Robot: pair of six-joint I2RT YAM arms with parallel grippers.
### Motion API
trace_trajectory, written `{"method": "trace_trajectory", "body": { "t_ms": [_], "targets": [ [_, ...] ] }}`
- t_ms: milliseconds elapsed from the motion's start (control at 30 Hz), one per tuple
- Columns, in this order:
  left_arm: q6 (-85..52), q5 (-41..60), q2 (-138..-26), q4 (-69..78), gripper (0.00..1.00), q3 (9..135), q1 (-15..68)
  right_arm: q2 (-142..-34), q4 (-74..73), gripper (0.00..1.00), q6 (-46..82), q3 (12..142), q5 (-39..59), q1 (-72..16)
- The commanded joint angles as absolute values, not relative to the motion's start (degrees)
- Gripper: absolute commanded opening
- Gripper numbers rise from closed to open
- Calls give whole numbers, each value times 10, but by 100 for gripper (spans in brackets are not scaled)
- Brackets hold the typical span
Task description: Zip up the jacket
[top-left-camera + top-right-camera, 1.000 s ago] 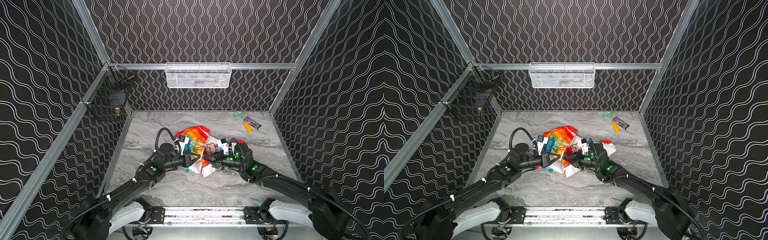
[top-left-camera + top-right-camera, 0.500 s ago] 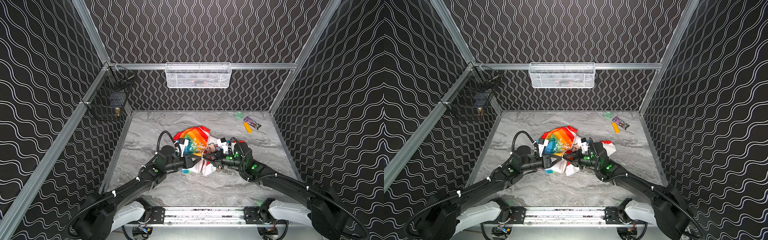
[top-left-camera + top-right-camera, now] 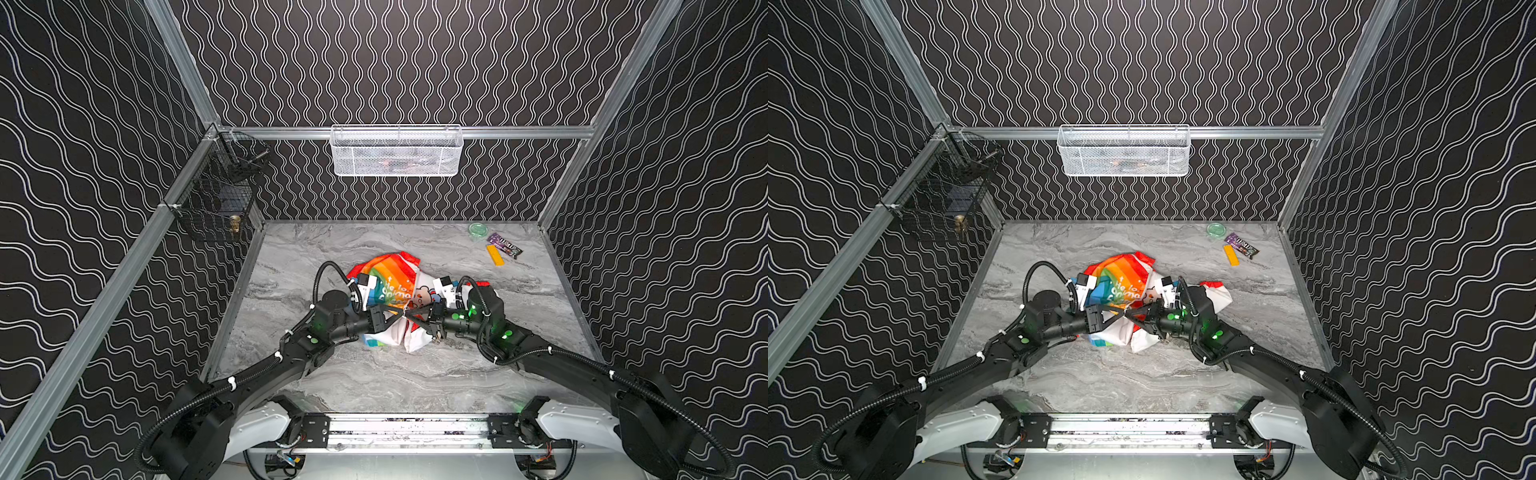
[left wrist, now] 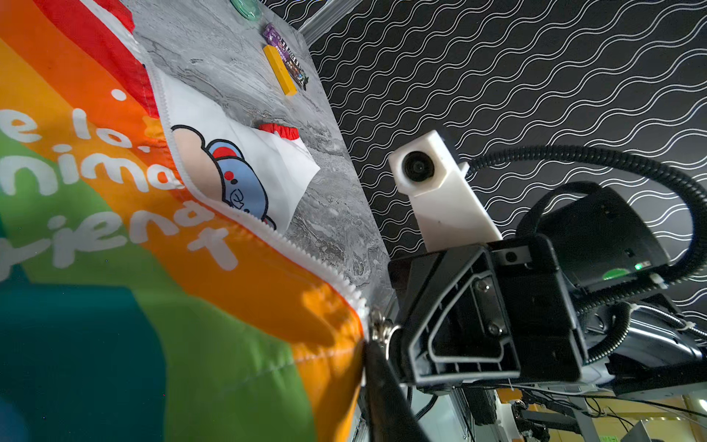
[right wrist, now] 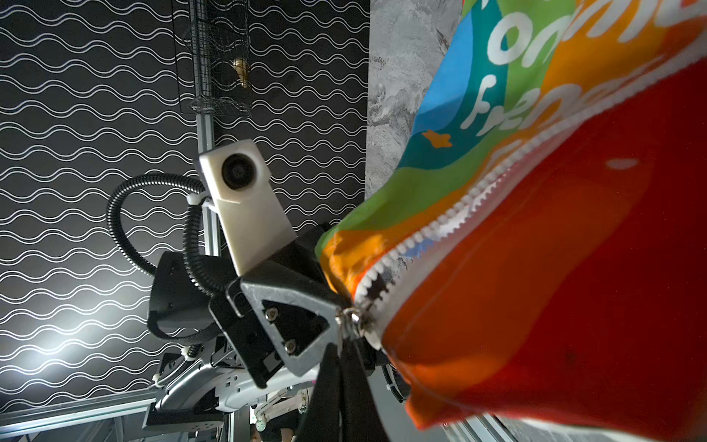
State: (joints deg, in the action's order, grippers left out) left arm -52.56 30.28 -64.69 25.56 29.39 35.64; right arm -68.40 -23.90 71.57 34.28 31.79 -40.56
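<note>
The rainbow-striped jacket (image 3: 386,282) lies bunched in the middle of the table, its white animal-print lining showing and its front corner lifted. Both grippers meet at that corner. My left gripper (image 3: 397,319) is closing on the orange and green front edge (image 4: 267,306); one dark finger (image 4: 382,382) shows beside the cloth and the other is hidden behind it. My right gripper (image 3: 411,316) is shut, its fingers (image 5: 336,382) pressed together at the metal zipper slider (image 5: 351,317) at the foot of the white teeth. Above the slider the zipper (image 4: 290,245) stands open.
A green lid (image 3: 478,230), a purple wrapper (image 3: 504,245) and a yellow block (image 3: 494,254) lie at the back right. A white mesh basket (image 3: 397,151) hangs on the back wall and a black wire basket (image 3: 220,199) on the left wall.
My left gripper opened briefly and is closing again on the jacket's front edge, shifting slightly. My right gripper stayed shut in place at the slider.
</note>
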Motion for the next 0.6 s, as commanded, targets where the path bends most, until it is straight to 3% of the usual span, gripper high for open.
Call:
{"method": "trace_trajectory", "body": {
  "t_ms": [0, 567],
  "targets": [
    [-524, 308, -650, 270, 3, 301, 355, -683, -267, 0, 724, 344, 323, -406],
    [-503, 318, -613, 227, 0, 287, 353, -683, -254, 0, 717, 346, 318, -370]
  ]
}}
